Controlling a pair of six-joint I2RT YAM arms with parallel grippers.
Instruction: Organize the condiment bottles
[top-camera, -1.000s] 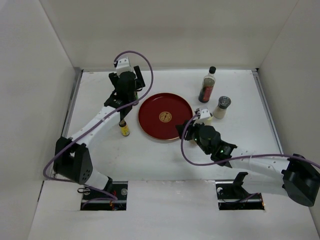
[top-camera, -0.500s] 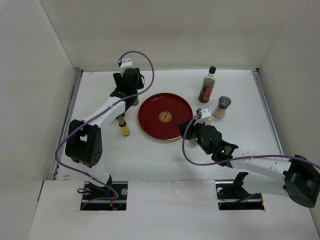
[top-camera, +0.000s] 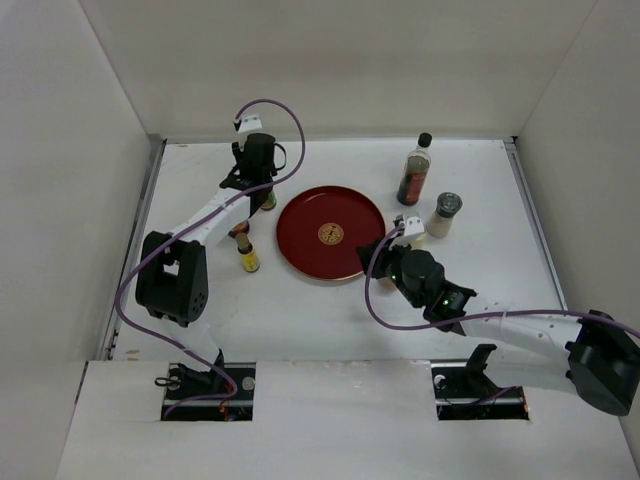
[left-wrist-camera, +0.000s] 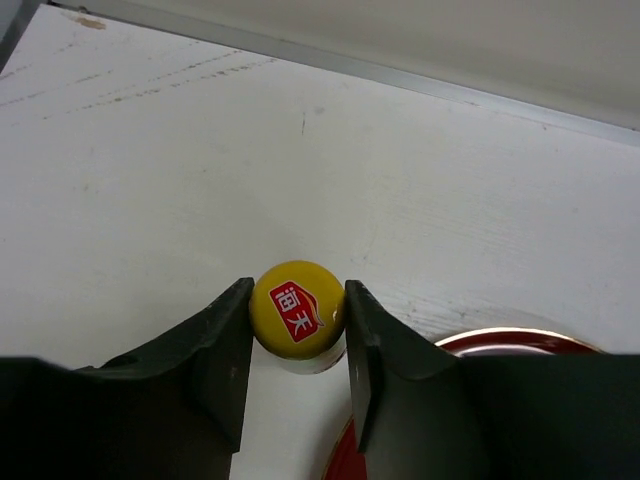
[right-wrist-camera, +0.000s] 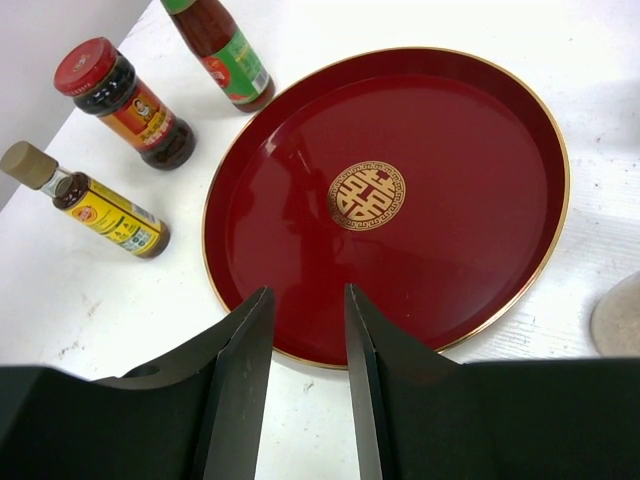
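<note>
my left claw (left-wrist-camera: 298, 300) is clamped on the yellow cap of the green-labelled bottle (left-wrist-camera: 296, 318), which stands upright just beyond the far-left rim of the red tray (right-wrist-camera: 480, 200). gripping it by the cap should keep it vertical for a lift onto the tray, i judge. my right claw (right-wrist-camera: 308, 300) hovers over the tray's near rim, jaws a little apart with nothing between them. left of the tray are the red-lidded jar (right-wrist-camera: 130, 105) and the tan-capped bottle (right-wrist-camera: 100, 210). right of it are the dark-sauce bottle (top-camera: 414, 172) and the grey-topped shaker (top-camera: 444, 213).
</note>
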